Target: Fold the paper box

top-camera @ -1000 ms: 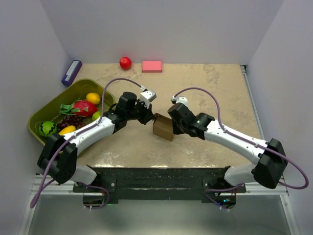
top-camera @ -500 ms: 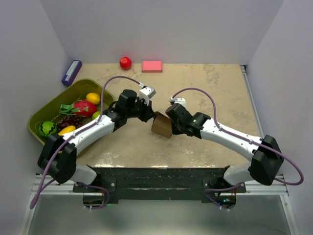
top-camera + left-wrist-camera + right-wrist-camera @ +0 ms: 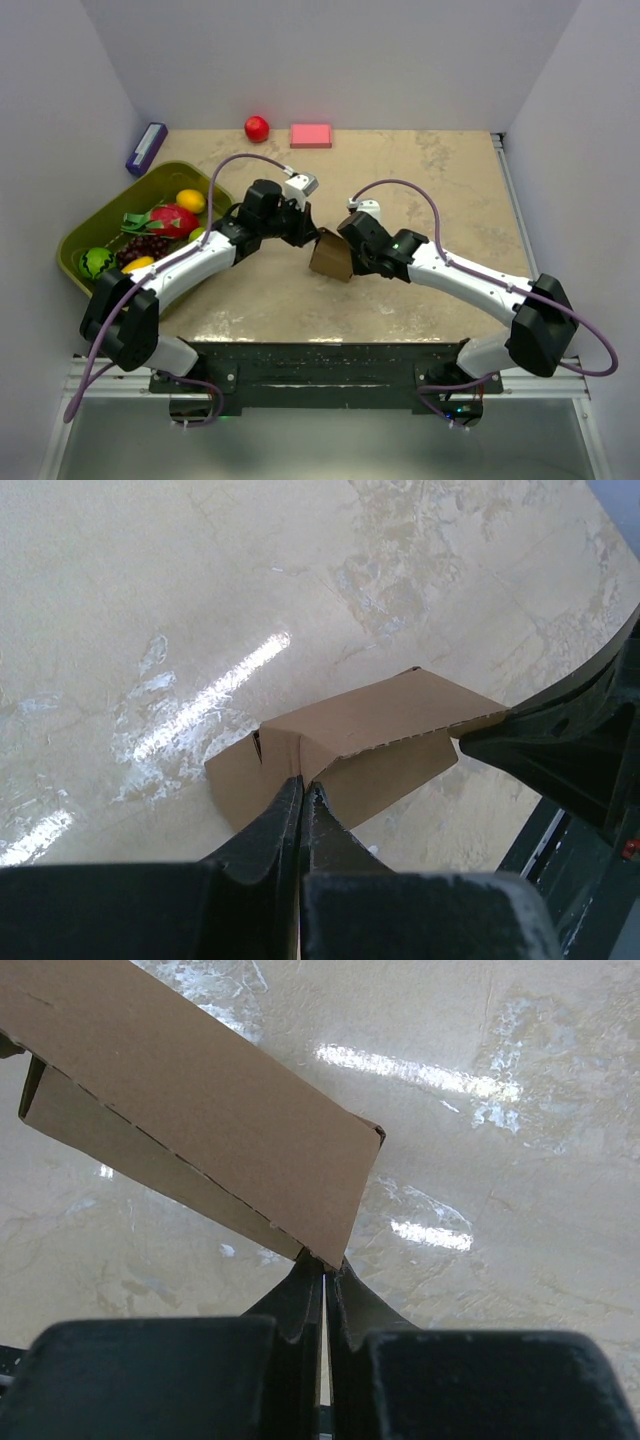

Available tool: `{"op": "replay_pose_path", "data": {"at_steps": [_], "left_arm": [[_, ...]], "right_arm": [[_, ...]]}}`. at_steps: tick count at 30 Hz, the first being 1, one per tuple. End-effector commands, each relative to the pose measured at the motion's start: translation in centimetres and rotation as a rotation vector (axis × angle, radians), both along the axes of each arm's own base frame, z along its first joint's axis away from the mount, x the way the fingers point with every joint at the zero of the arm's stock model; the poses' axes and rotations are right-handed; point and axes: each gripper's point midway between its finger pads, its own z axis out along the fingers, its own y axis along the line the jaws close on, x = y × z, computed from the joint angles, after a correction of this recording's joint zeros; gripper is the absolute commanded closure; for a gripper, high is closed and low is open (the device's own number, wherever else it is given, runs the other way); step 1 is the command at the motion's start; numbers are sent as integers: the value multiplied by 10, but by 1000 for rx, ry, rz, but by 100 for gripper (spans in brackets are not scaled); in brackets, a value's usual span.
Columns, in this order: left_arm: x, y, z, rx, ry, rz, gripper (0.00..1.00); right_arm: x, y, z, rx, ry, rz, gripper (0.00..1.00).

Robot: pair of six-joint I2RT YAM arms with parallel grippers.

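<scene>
Brown paper box [image 3: 330, 258] directly between the two fingertips, its long axis running gripper to gripper. Left gripper [image 3: 301, 785] clamped on the near fold; right gripper [image 3: 322, 1263] pinched closed on the opposite corner, apparently gripping it. Both arms equally near.
</scene>
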Motion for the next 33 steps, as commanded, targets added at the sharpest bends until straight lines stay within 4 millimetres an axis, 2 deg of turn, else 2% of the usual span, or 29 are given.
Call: {"op": "replay_pose_path", "data": {"at_steps": [1,6,14,16,20,28,33], "left_arm": [[-8,-20,25,-110,24,-57,100],[-14,-21,18,-153,52,-48,100],[-18,-3,-9,-59,44,20,100],[-25,1,-17,-23,60,23,100],[-24,6,-19,37,17,51,100],[-28,3,-26,126,-18,57,100],[-28,3,-23,133,-35,66,100]], "right_arm": [[5,5,0,18,-14,-14,100],[5,12,6,63,-22,-4,100],[12,19,22,130,-51,-4,100],[14,18,23,141,-52,-11,100],[17,16,24,184,-43,-20,100],[20,17,29,317,-37,-22,100],[24,12,34,399,-36,-34,100]]}}
